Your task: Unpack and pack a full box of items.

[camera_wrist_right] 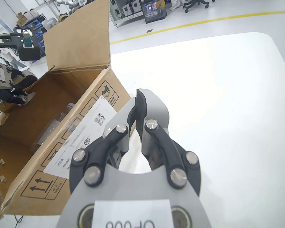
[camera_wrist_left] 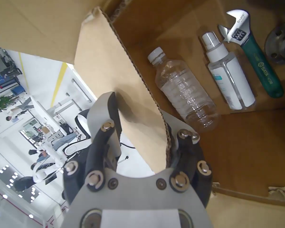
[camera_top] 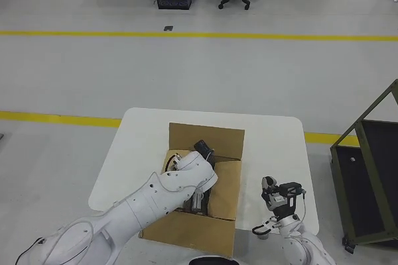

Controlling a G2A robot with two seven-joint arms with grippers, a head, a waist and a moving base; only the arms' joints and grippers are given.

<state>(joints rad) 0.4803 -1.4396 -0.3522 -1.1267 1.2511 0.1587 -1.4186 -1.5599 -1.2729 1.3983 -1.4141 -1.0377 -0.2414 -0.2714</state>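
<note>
Left wrist view looks inside the box (camera_wrist_left: pixel 180 12). Beyond the left gripper (camera_wrist_left: pixel 140 115) lie one clear bottle (camera_wrist_left: pixel 182 88), one spray bottle (camera_wrist_left: pixel 230 77), one wrench (camera_wrist_left: pixel 254 55) and one metal flange (camera_wrist_left: pixel 279 45), cut off at the edge. Its fingers (camera_wrist_left: pixel 111 110) are spread astride a cardboard flap (camera_wrist_left: pixel 104 60), one tip hidden. Right gripper (camera_wrist_right: pixel 139 110), pressed together, hangs over the table (camera_wrist_right: pixel 216 96) beside the box.
</note>
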